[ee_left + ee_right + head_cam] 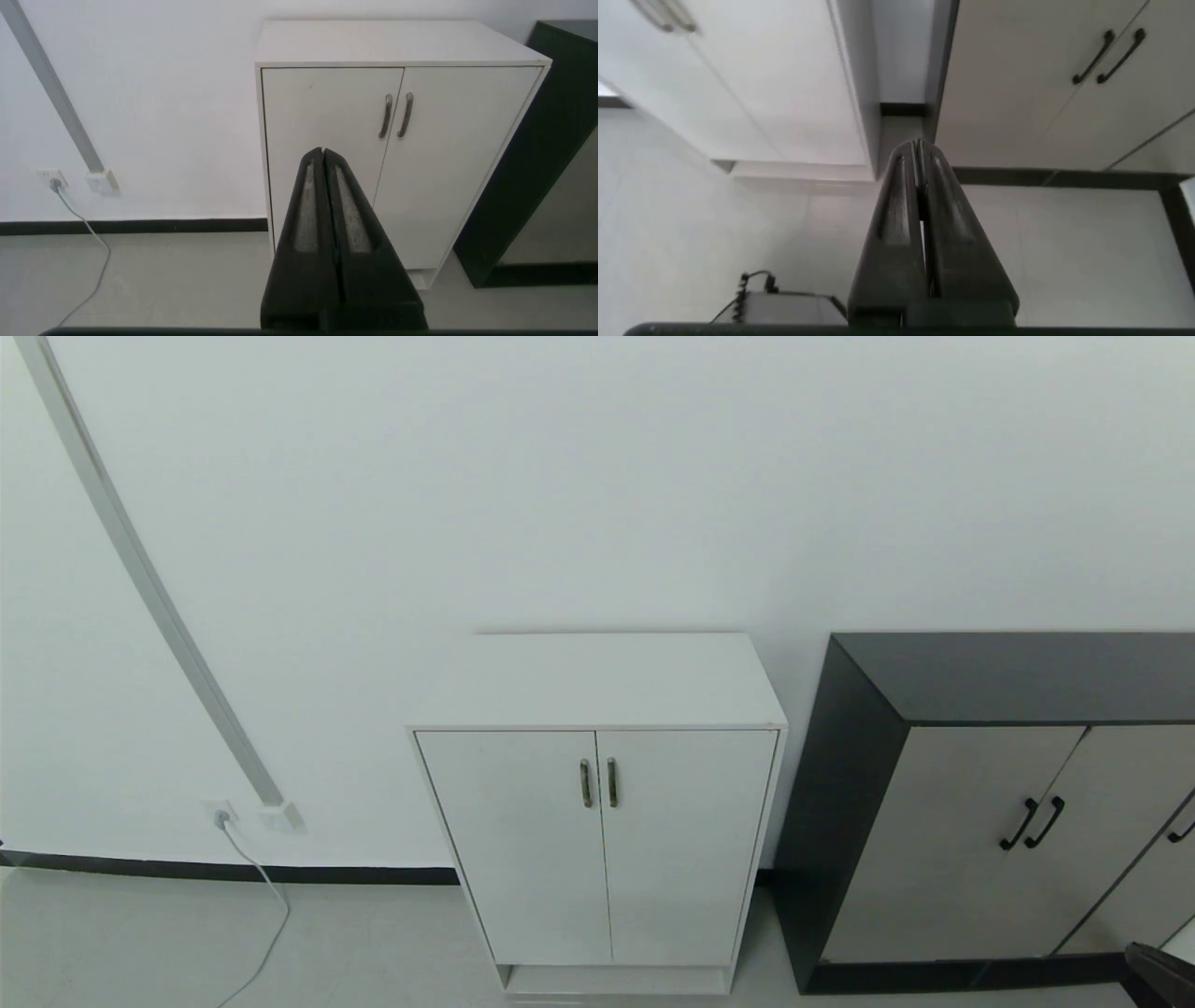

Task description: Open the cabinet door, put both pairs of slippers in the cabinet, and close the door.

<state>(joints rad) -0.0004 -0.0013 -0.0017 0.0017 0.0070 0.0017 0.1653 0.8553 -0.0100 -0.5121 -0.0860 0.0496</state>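
Note:
A white two-door cabinet (597,840) stands against the wall, both doors shut, with two metal handles (598,783) at the centre seam. In the left wrist view the same cabinet (402,159) lies some way beyond my left gripper (323,154), which is shut with nothing between its fingers. My right gripper (919,147) is shut too and holds nothing; it hangs above the floor in front of the gap between the white cabinet (775,84) and a dark-framed one (1046,84).
A black-framed cabinet with grey doors and black handles (990,803) stands right of the white one. A wall socket with a grey cable (257,896) and a slanted cable duct (140,569) sit on the left. Open grey floor (233,943) lies in front.

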